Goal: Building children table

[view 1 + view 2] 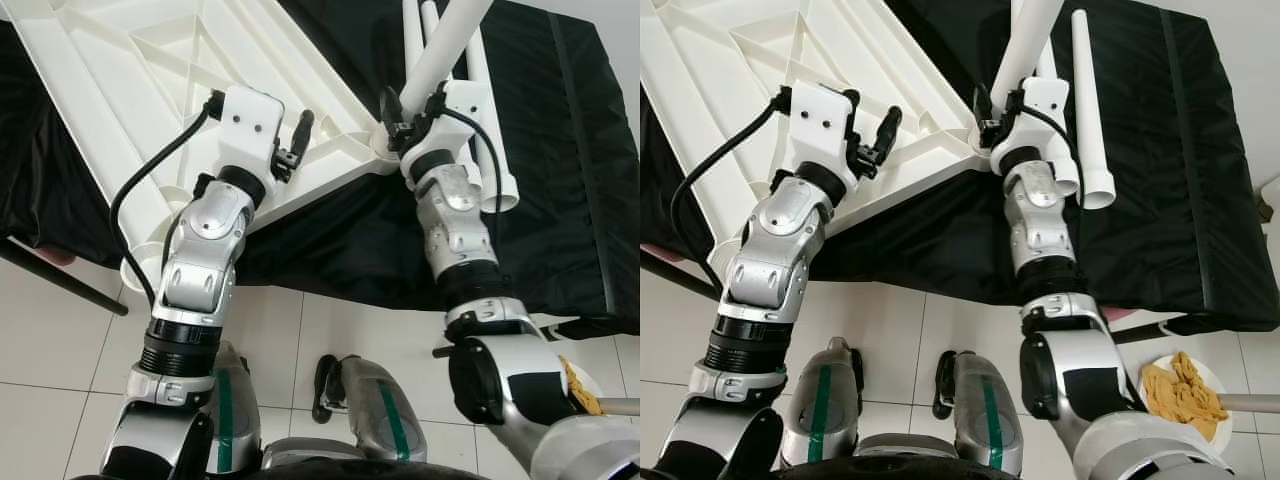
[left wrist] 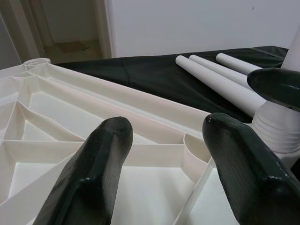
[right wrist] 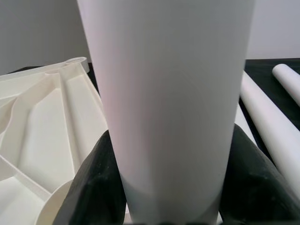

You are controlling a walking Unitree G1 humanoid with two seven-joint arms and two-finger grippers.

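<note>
The white plastic tabletop (image 1: 150, 60) lies underside up on a black-covered surface, its ribs showing. A white table leg (image 1: 445, 45) rises from the socket at the tabletop's near corner (image 1: 385, 148). Its ribbed base (image 2: 276, 131) shows just above the socket. My right gripper (image 3: 171, 187) is shut on this leg low down, one black finger (image 3: 89, 187) on each side. My left gripper (image 2: 166, 129) hovers open over the ribbed underside just left of that corner, holding nothing. Three spare white legs (image 2: 220, 79) lie on the cloth beyond the corner.
The black cloth (image 1: 560, 150) covers the surface to the right and hangs over its near edge. Below is white tiled floor with my own legs. A white plate (image 1: 1215, 375) holding something yellow sits on the floor at the right. A black bar (image 1: 60, 275) slants at the left.
</note>
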